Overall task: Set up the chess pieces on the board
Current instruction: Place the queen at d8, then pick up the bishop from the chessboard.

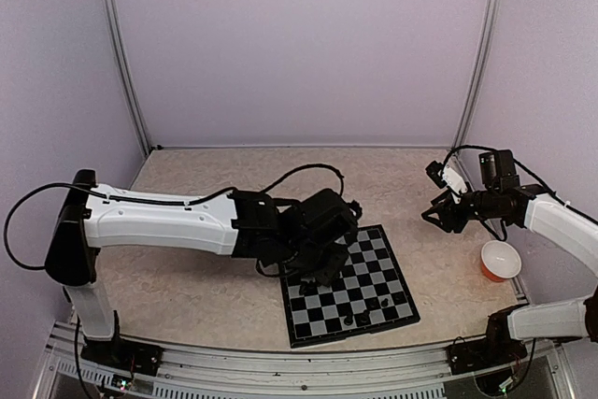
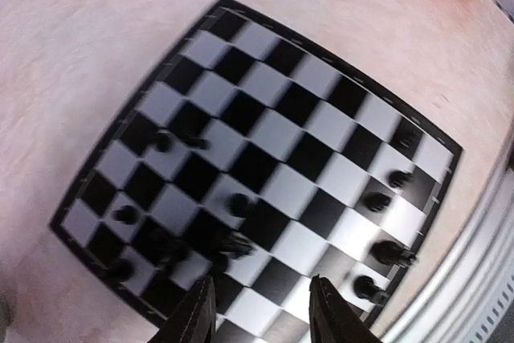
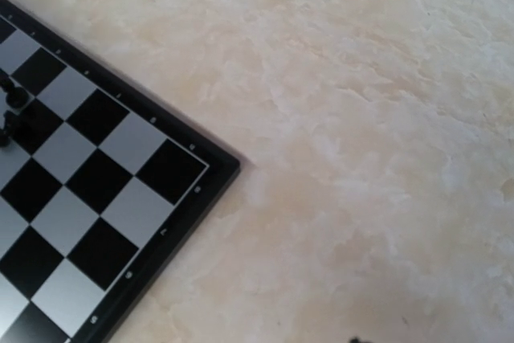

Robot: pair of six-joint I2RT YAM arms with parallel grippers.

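– Where is there room to move?
– On the left, lots of bare worktop (image 1: pixel 206 296) is lying open beside the board (image 1: pixel 369 273) and behind it too. The left arm is stretching over that bare part. At the front, the board's near corner is sitting close to the metal rail (image 1: pixel 280 366), so there is little room there.
– What is the left gripper doing?
– The left gripper (image 2: pixel 261 283) is hanging over the board's left part. Its fingers are standing apart, with only squares showing between them.
– Which way is the board pointing?
– It is a square, so no side is longer. It is lying flat but turned a bit, so its front edge is climbing toward the right.
– And the chess pieces?
– The chess pieces (image 2: pixel 238 204) are sitting on the board, some near the left gripper and a few along the edge nearest the rail. They are too blurry to tell which are standing up.
– And on the right?
– The right gripper (image 1: pixel 433 217) is hanging in the air, apart from the board. It is partly open. An orange bowl (image 1: pixel 501 261) is sitting near the right wall.
– What is the room looking like?
– The worktop is looking pale and blotchy like stone, and plain pale purple walls (image 1: pixel 299 44) are closing it in.
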